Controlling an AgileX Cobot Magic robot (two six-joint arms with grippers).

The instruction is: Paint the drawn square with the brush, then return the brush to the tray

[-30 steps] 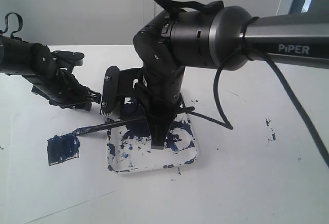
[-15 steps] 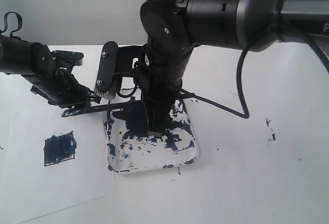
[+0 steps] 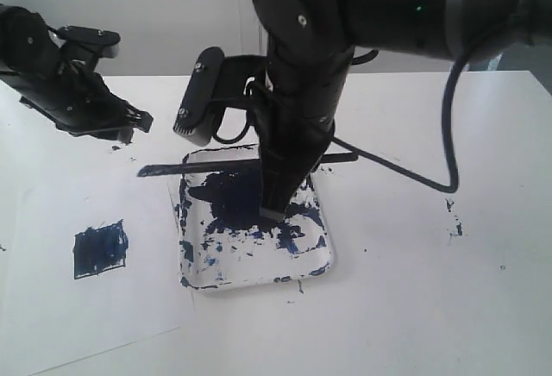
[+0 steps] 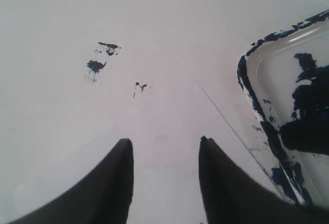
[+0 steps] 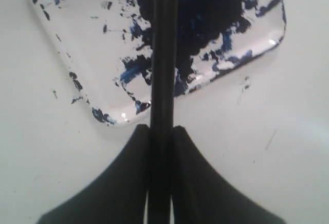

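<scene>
Right end effector [image 5: 161, 130] clamped on long thin black paintbrush [image 5: 162, 54], level across paint-smeared white shallow tray [image 3: 321, 266]; left end effector [image 4: 164, 140] wide, empty, near tray corner; navy-filled drawn square [image 3: 100, 249] well apart

The brush [image 3: 198, 167] is held level over the tray's [image 3: 321, 264] far part, with one end carried past the tray's left edge. The drawn square [image 3: 100, 249] is set on the paper [image 3: 52, 324] left of the tray, well apart from it.
</scene>
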